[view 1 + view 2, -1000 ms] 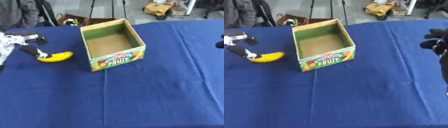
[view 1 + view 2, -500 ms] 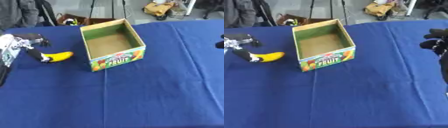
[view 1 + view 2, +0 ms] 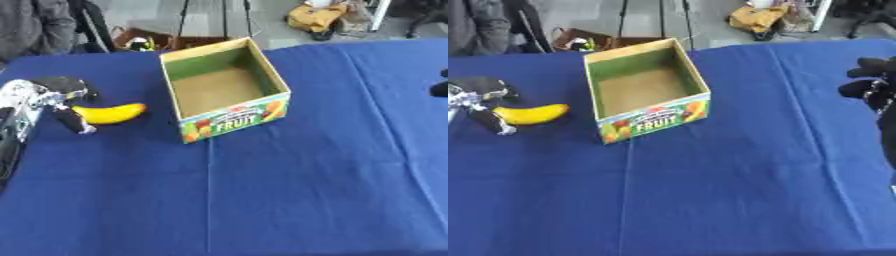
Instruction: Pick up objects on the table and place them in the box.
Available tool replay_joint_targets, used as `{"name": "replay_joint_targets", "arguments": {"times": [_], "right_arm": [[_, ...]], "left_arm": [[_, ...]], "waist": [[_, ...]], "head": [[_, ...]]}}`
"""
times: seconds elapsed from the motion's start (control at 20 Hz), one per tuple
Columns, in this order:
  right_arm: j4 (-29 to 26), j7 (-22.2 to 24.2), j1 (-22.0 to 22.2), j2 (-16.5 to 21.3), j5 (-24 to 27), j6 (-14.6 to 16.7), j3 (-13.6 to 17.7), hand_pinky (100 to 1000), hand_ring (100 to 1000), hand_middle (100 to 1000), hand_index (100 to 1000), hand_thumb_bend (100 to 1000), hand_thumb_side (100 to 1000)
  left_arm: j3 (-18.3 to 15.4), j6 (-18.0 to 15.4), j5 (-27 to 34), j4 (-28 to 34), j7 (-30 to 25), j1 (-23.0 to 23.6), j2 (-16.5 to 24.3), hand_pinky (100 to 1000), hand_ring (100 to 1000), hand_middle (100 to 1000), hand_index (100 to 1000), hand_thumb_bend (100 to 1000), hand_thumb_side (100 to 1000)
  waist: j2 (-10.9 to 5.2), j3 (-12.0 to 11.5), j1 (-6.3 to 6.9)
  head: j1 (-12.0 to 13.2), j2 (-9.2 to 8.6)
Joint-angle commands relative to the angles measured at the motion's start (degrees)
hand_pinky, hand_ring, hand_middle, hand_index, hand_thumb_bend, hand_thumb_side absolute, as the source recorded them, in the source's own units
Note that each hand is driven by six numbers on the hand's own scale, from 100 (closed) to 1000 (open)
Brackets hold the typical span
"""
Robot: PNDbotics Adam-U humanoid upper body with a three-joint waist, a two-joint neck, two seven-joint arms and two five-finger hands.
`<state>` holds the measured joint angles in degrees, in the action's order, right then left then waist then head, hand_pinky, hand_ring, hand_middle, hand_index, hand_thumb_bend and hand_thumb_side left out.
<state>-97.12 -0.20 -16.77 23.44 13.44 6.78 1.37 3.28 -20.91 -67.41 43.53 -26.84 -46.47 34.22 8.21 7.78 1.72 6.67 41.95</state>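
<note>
**One banana, left robot hand at its stem end**

One banana (image 3: 109, 113) remains outside the box, lying on the blue desk (image 3: 262, 200) at about 9 o'clock from the fruit box (image 3: 229, 90). Its long axis runs roughly 9 to 3 o'clock, the right tip slightly farther away and pointing toward the box.

The left robot hand (image 3: 54, 97) sits at the banana's left end, one finger (image 3: 74, 121) reaching down at the near side and the others arched over the far side. It brackets the fruit, but whether it has closed on it I cannot tell.

The near half of the desk is bare cloth, so there is open room in front of the box. The box stands just beside the banana's right tip, open-topped and apparently empty, so the carry is judged short: lift, clear the near-left wall, drop.

The right robot hand (image 3: 872, 82) hangs at 3 o'clock, well apart from the banana, fingers open and holding nothing.
</note>
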Motion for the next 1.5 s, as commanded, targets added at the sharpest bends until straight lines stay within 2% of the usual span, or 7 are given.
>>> {"name": "replay_joint_targets", "arguments": {"times": [0.05,0.7,0.75,1.2,1.4,1.5], "right_arm": [[-0.5,0.2,-0.5,0.7,0.2,0.1,0.3,685,598,632,760,100,898],[-0.5,0.3,-0.5,0.6,0.2,0.1,0.3,685,598,632,761,100,898],[-0.5,0.3,-0.5,0.6,0.2,0.1,0.4,685,598,632,761,100,898],[-0.4,0.4,-0.5,0.6,0.2,0.1,0.4,685,598,632,761,100,899],[-0.4,0.4,-0.5,0.6,0.2,0.1,0.4,685,598,632,761,100,899],[-0.4,0.4,-0.5,0.6,0.2,0.1,0.4,685,598,632,761,100,899]], "left_arm": [[-0.8,-0.3,0.4,0.3,0.1,-1.3,1.2,890,784,704,838,645,433],[-0.6,-0.3,0.8,-0.1,0.3,-1.3,0.5,881,770,684,819,604,435],[-0.6,-0.3,0.8,-0.1,0.3,-1.3,0.5,878,762,671,806,574,429],[-0.6,-0.2,1.1,-0.4,0.4,-1.2,0.4,860,726,619,751,496,406],[-0.8,-0.1,1.5,-0.1,1.0,-1.3,0.6,844,694,584,708,403,388],[-0.8,-0.1,2.0,0.2,1.2,-1.3,0.7,843,692,582,705,395,387]], "waist": [[-0.72,0.1,-0.03],[-0.62,0.3,0.05],[-0.60,0.3,0.03],[-0.52,0.4,0.00],[-0.54,0.4,0.03],[-0.56,0.4,0.07]], "head": [[-0.1,-0.51],[-0.1,-0.57],[-0.1,-0.56],[0.0,-0.60],[0.0,-0.59],[0.0,-0.58]]}}
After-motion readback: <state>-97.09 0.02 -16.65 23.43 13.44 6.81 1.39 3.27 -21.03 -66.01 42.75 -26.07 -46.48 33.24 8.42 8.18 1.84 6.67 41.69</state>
